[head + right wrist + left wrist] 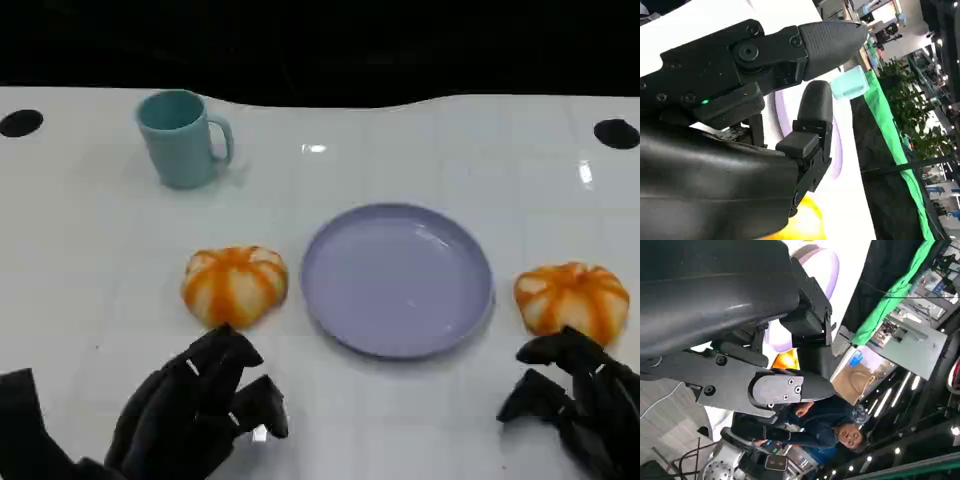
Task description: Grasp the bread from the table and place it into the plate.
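Observation:
Two round orange-and-white breads lie on the white table. One bread (235, 285) sits left of the lilac plate (397, 277), the other bread (572, 300) right of it. The plate holds nothing. My left hand (195, 410) hovers just below the left bread, fingers apart, holding nothing. My right hand (575, 395) sits just below the right bread, fingers apart and holding nothing. In the left wrist view, the left hand (765, 360) partly hides a bread (785, 360) and the plate (820, 265). In the right wrist view, the right hand (775, 100) stands before the plate (837, 145) and a bread (807, 222).
A teal mug (182, 137) stands at the back left of the table (100, 250). Two dark holes mark the table's far corners. A person (830, 427) is beside the table in the left wrist view.

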Motion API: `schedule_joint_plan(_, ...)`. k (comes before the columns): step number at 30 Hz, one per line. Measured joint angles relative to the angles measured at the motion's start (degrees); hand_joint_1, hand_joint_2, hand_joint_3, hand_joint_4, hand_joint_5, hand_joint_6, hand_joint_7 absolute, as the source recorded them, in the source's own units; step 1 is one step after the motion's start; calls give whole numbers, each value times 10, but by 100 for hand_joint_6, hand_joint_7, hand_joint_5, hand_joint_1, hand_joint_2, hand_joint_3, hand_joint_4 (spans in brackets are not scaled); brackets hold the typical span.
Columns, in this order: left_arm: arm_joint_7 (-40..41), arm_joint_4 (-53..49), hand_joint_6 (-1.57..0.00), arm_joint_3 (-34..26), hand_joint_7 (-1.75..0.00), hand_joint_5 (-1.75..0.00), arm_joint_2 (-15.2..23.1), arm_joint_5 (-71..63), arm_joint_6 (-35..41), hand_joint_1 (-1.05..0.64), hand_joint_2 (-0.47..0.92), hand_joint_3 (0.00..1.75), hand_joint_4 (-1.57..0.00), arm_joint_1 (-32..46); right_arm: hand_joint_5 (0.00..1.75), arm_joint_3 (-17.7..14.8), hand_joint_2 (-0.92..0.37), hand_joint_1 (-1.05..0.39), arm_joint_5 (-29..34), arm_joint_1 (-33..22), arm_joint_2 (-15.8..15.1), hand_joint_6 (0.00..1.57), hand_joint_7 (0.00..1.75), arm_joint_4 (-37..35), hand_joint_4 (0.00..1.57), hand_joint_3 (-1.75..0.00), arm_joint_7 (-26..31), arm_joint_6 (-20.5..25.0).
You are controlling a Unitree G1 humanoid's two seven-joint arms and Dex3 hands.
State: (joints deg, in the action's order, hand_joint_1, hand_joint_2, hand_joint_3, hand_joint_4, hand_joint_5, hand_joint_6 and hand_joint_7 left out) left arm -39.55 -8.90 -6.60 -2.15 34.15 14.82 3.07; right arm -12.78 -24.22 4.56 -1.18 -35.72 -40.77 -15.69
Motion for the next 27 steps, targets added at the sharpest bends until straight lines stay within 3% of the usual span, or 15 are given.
schedule_joint_plan(23,0,0,-59,0,-134,-175,0,0,0,-54,92,34,-64,0,150,0,-92,-52,-1,0,0,57,119,3,63,-26,0,5)
schedule_joint_plan(25,0,0,-53,0,-129,-170,0,0,-3,-53,92,34,-51,0,150,0,-92,-52,-1,0,0,57,119,6,64,-26,0,7)
schedule_joint_plan(27,0,0,-52,0,-127,-169,0,-1,-18,-53,92,34,-48,0,150,0,-92,-53,-1,0,0,57,119,6,64,-26,0,7)
